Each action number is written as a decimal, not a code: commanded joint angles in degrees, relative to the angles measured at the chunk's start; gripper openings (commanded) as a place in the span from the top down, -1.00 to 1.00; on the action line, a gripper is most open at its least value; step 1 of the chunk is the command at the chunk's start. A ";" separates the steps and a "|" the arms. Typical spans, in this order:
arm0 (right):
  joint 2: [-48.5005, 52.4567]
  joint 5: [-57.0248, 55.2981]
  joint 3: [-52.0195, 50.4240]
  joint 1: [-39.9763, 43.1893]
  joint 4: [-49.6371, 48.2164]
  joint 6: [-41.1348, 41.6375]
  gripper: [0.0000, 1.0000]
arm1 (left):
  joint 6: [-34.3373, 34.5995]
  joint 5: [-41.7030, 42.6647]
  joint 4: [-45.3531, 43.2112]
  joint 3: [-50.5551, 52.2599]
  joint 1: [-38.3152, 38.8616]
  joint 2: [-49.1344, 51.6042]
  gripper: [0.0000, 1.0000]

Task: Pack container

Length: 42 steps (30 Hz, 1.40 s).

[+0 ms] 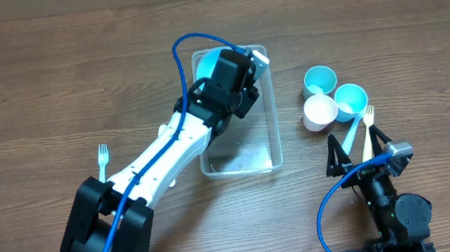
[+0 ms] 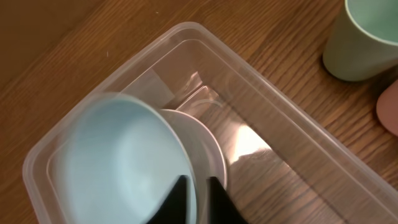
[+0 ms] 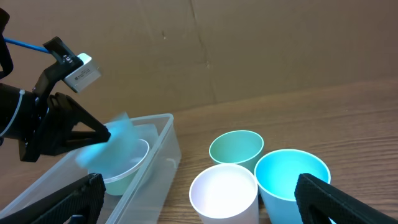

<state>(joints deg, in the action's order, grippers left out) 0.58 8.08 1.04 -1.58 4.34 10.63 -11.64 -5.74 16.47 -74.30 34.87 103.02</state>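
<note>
- Overhead: container (image 1: 273,129), clear rect. tub, at centre of wood surface (image 1: 54,68), long axis running away from arm bases.
- L tool (image 2: 198,188): over container's far end, clenched on rim of teal bowl (image 2: 118,155). Bowl tilted, blurred in right wrist view.
- White bowl (image 2: 208,146): inside container at same end, directly under teal bowl. Touching or apart: cannot tell.
- R tool (image 1: 352,143): released, fingers wide apart, raised nr bottom-right of surface, pointed at cups.
- Cups, 3 pcs, upright, clustered just R of container: teal-green cup (image 1: 320,78), bright teal cup (image 1: 351,97), pink cup (image 1: 320,113). Packed close, rims appear to touch.
- Light teal fork (image 1: 102,161): flat on surface, L of L arm, well apart from container.
- Second fork (image 1: 368,125): flat on surface, tines nr bright teal cup, handle below R tool's fingers, not gripped.
</note>
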 commanded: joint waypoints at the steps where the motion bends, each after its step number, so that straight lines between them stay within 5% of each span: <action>1: -0.42 -0.50 -0.59 -0.28 -0.33 -0.20 -1.00 | -0.61 0.85 -0.42 -0.81 0.17 0.81 -0.17; 7: -0.42 -0.50 -0.59 -0.28 -0.33 -0.17 -1.00 | 0.63 -0.39 -2.60 -1.36 -0.22 0.35 -0.18; 11: -0.42 -0.50 -0.59 -0.28 -0.33 -0.17 -1.00 | 15.87 -16.15 4.00 -5.64 -1.40 -3.76 -0.19; 14: -0.42 -0.50 -0.59 -0.28 -0.33 -0.20 -1.00 | 28.83 -20.04 13.94 -8.61 -5.92 -9.14 -0.88; 19: -0.42 -0.50 -0.59 -0.28 -0.33 -0.20 -1.00 | 41.33 -18.60 31.67 -9.03 -20.09 -17.42 -1.00; 26: -0.42 -0.50 -0.59 -0.28 -0.33 -0.17 -1.00 | 41.68 -5.97 40.94 -8.98 -35.08 -17.07 -1.00; 36: -0.42 3.87 1.42 -0.28 -6.71 0.17 -1.00 | 41.68 -5.99 40.92 -8.98 -35.23 -17.07 -1.00; 42: 14.88 -4.42 34.71 -0.28 24.63 -0.70 -1.00 | 41.68 -5.99 40.92 -8.98 -35.23 -17.07 -1.00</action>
<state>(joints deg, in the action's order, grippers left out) 7.38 6.61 21.93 -1.58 21.06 11.62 28.86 -12.19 57.49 -82.87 -0.25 85.56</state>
